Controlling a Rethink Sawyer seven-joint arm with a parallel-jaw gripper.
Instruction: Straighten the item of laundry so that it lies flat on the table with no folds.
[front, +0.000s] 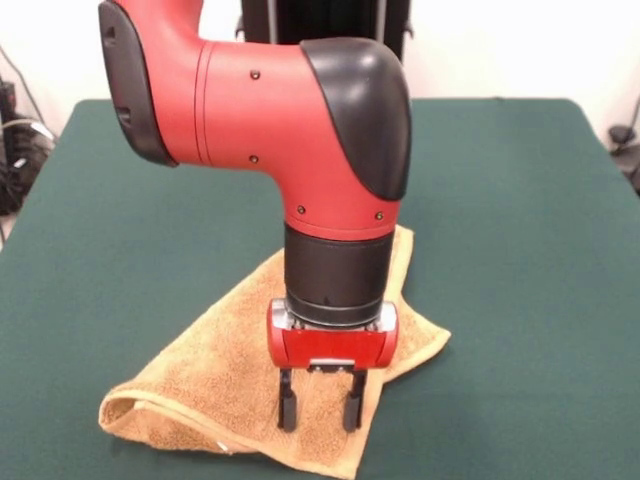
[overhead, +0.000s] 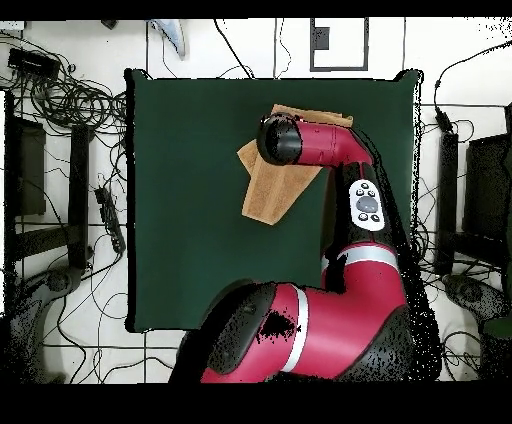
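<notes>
Clearly we see the jaws (front: 320, 410) spread apart, holding nothing, their tips down at the towel (front: 215, 375). Beneath and around them the towel lies rumpled and folded over itself on the green table (front: 520, 250).

claw (front: 320, 410) spread, tips on towel (front: 220, 370) | towel folded | table (front: 520, 250)

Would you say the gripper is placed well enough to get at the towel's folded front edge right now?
Probably yes. The gripper hangs open right over the towel, its fingers down at the cloth near the front fold, and nothing else lies on the table in the way.
</notes>
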